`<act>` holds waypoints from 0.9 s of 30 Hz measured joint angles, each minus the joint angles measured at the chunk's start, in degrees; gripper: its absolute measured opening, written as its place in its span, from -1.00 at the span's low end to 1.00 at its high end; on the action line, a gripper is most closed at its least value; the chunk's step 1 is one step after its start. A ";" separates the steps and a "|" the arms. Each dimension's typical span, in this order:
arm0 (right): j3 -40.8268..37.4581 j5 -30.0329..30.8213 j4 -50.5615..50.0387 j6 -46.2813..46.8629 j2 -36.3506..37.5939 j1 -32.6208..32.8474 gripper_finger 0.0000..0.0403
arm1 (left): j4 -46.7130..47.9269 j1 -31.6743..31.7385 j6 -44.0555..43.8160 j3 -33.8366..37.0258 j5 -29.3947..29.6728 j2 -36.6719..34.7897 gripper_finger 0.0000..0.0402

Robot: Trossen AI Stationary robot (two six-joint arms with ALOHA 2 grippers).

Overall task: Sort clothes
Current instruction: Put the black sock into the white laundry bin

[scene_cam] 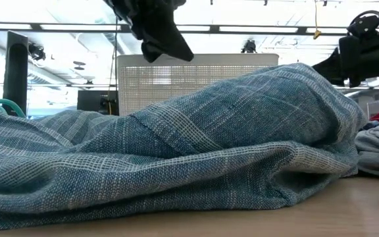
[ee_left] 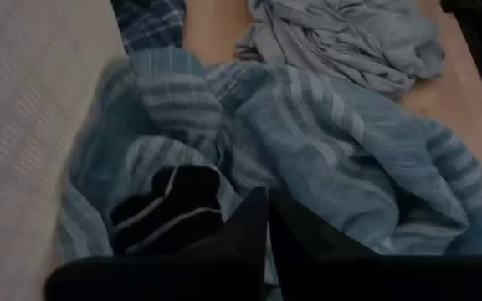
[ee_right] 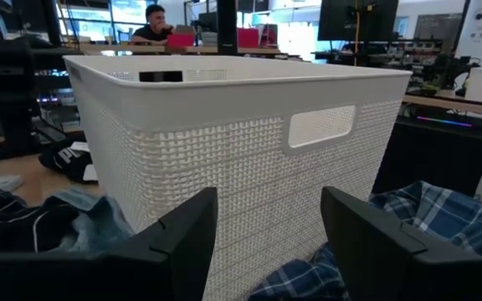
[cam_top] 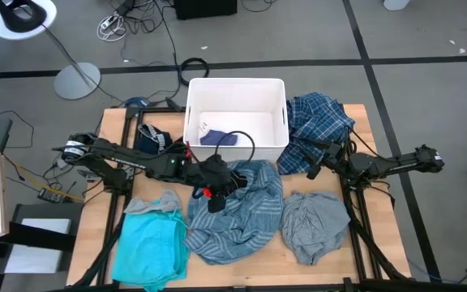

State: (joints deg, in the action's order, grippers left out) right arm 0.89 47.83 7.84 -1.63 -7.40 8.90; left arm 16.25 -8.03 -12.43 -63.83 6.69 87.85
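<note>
The wooden table [cam_top: 355, 122] carried everything, its pale boards bare only along the edges. Largest of the things on it was the white plastic bin [cam_top: 236, 91] at the far middle, a rectangular tub with finely perforated walls and a slot handle; inside lay a small dark piece [cam_top: 220, 138] and a scrap of white.

In front of the bin spread the blue-grey striped shirt [cam_top: 242, 215], a coarse woven cloth heaped in soft folds. To its right lay the plain grey garment [cam_top: 314, 227], crumpled and jersey-like, and at the near left the bright turquoise one [cam_top: 148, 247], smooth and flat. The navy-white plaid shirt [cam_top: 314, 122] was bunched against the bin's right wall. A dark striped piece [cam_top: 152, 139] sat left of the bin.

The left gripper [cam_top: 216, 193] hung over the striped shirt, fingers closed together and empty near a small dark striped sock [ee_left: 170, 213]. The right gripper [ee_right: 266, 238] stood beside the bin's right wall above the plaid shirt, fingers partly open and holding nothing.
</note>
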 joint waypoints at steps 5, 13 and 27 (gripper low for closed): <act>0.00 0.00 0.14 -0.02 0.00 -0.01 0.08 | 2.78 0.00 -2.97 0.07 -1.33 0.93 -0.66; 0.00 -0.02 0.24 -0.02 0.01 0.00 0.08 | 1.59 0.00 -0.77 0.35 -1.32 6.99 -0.28; 0.00 -0.02 0.32 -0.02 0.01 0.00 0.08 | 6.72 -0.69 -4.34 -0.93 9.24 15.91 -0.85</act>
State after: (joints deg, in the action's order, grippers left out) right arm 0.89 47.82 8.16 -1.65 -7.38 8.90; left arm 22.98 -8.72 -16.77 -64.76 15.93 103.77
